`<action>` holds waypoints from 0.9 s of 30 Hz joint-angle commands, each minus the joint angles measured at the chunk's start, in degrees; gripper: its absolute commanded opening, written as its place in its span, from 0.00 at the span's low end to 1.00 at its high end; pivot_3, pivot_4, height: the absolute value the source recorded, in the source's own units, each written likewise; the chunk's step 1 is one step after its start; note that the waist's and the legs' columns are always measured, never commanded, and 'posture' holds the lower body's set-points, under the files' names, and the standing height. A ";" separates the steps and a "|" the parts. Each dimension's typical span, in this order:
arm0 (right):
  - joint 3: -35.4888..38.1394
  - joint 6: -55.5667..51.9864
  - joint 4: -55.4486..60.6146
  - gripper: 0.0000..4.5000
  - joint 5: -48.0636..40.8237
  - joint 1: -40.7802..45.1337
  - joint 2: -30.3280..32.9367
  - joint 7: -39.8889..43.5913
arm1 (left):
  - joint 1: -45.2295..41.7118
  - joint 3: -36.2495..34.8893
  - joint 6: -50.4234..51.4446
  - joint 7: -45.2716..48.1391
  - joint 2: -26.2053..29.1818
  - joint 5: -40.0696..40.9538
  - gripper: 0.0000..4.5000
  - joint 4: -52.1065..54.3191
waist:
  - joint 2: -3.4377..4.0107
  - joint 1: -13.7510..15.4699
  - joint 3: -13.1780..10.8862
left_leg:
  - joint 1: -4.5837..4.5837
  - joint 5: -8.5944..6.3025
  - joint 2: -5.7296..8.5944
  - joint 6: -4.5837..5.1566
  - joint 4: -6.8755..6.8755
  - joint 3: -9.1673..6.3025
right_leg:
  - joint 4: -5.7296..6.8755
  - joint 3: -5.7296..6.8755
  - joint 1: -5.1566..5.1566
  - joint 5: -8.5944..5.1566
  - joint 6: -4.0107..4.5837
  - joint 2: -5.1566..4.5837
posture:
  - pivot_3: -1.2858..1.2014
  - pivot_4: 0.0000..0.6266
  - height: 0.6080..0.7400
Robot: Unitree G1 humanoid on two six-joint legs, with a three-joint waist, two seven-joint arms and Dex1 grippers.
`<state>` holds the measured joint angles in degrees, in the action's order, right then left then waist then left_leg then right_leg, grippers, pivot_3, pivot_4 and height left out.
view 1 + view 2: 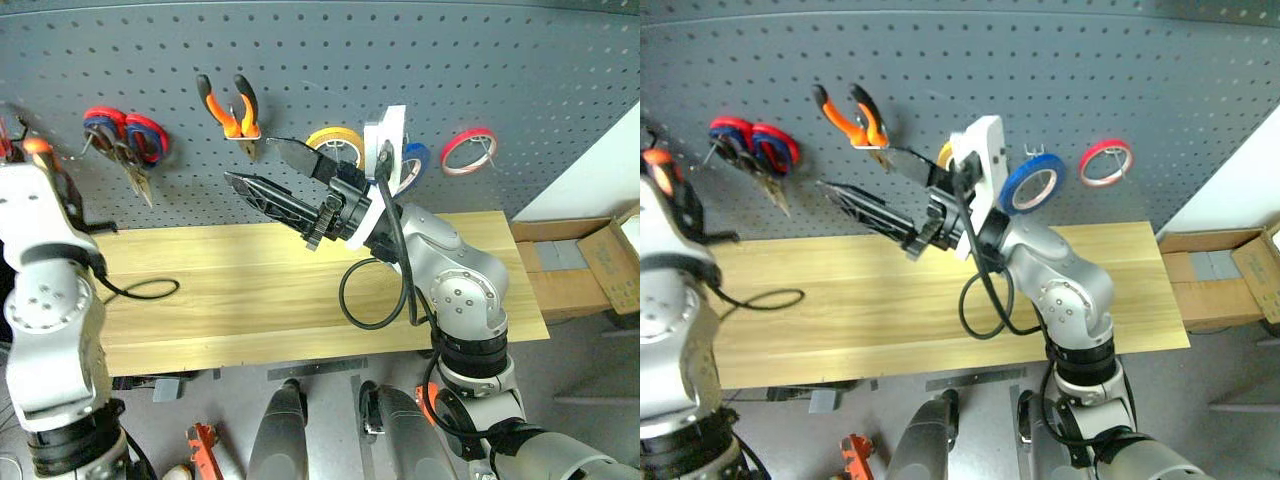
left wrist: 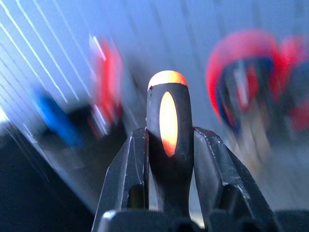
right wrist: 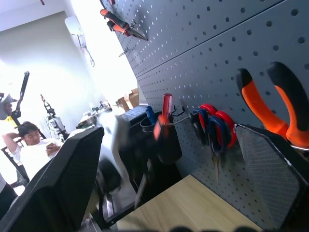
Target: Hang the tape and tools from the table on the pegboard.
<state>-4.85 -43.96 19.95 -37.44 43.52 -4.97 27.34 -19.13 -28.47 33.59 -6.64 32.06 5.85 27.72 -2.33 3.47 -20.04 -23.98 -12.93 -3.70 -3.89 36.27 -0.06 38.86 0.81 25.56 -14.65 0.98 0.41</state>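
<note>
My left gripper [image 2: 169,140] is shut on the black-and-orange handle of the screwdriver [image 2: 167,113], raised at the far left in front of the pegboard [image 1: 420,60]. The handle's orange end [image 1: 38,148] shows beside the red-and-blue scissors. My right gripper [image 1: 255,168] stands open and empty, pointing left just below the orange-and-black pliers [image 1: 230,110], which hang on a hook. The blue tape [image 1: 1032,185] hangs on the pegboard behind my right wrist. The wooden table [image 1: 250,290] lies below.
Red-and-blue scissors [image 1: 125,135], a yellow roll [image 1: 335,143] and a small red roll [image 1: 468,150] hang on the board. A red-handled screwdriver [image 3: 166,108] hangs further left. A black cable [image 1: 140,290] loops on the table. Cardboard boxes [image 1: 600,260] stand right. A person [image 3: 29,145] sits far off.
</note>
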 commanded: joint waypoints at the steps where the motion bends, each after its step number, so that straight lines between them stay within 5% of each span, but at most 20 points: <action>1: -0.61 2.31 0.45 1.00 -1.14 1.06 -0.70 0.42 | -5.17 -0.89 -5.81 0.57 2.59 -1.60 0.20 -4.92 | -0.02 0.37 0.01 | 0.00 0.02 0.00 -0.04 0.00 0.00 | -0.01 0.01 0.00 0.00 0.00 0.00 | 0.62 0.48 1.00; 19: -2.17 7.85 -2.77 1.00 0.14 0.19 0.28 1.62 | -29.42 3.62 -34.79 4.47 13.11 -4.64 0.20 -44.49 | -0.35 1.48 0.21 | -0.66 0.19 0.03 -0.29 -0.03 -0.08 | 0.00 0.30 0.62 0.19 0.33 0.10 | 0.62 0.46 1.00; 27: -2.59 9.36 -3.68 1.00 0.13 0.42 -0.17 1.64 | -34.64 5.84 -39.81 6.12 14.41 -4.72 0.20 -52.75 | -0.39 2.30 0.23 | -0.66 0.39 0.10 -0.36 0.10 -0.30 | 0.17 0.52 0.58 0.25 0.42 0.14 | 0.62 0.45 1.00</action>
<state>-7.00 -36.07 15.11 -37.07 43.44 -4.57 28.55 -52.24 -22.83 -4.46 -1.30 44.01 1.94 -25.27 -2.72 5.77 -19.80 -24.65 -12.49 -3.60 -4.29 36.37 -0.41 39.02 1.37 26.13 -14.37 1.44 0.59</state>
